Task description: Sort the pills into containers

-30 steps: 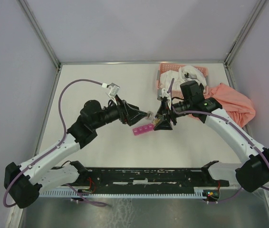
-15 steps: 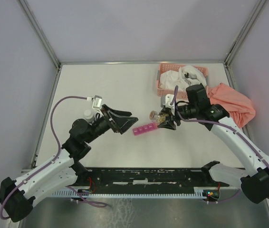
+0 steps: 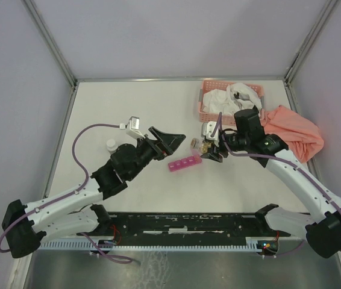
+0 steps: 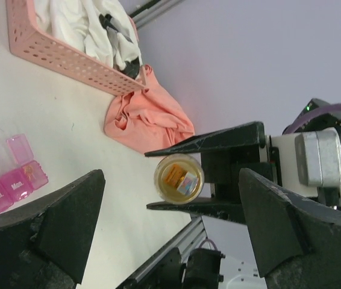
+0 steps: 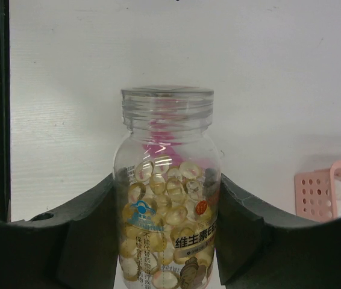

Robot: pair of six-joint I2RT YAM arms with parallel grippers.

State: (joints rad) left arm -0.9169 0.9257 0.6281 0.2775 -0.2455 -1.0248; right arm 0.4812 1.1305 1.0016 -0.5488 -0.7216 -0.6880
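Observation:
The magenta-pink pill organizer (image 3: 184, 163) lies flat mid-table, with one end lid open in the left wrist view (image 4: 15, 180). My right gripper (image 3: 209, 150) is shut on a clear amber pill bottle (image 5: 167, 198). The bottle has a clear cap on, is about half full of yellow capsules, and is held tilted just right of and above the organizer. In the left wrist view I look straight at the bottle's cap (image 4: 179, 177). My left gripper (image 3: 174, 139) is open and empty, raised just left of the bottle's mouth (image 3: 193, 143).
A small white bottle stands on the table beside the left arm. The salmon lattice basket (image 3: 205, 96) with white cloth stands at the back right, with an orange cloth (image 3: 297, 129) beside it. Walls close in the table on three sides.
My left gripper pulled back from the bottle's mouth, then swung right and up toward it again, still open. My right gripper has kept hold of the bottle and shifted slightly.

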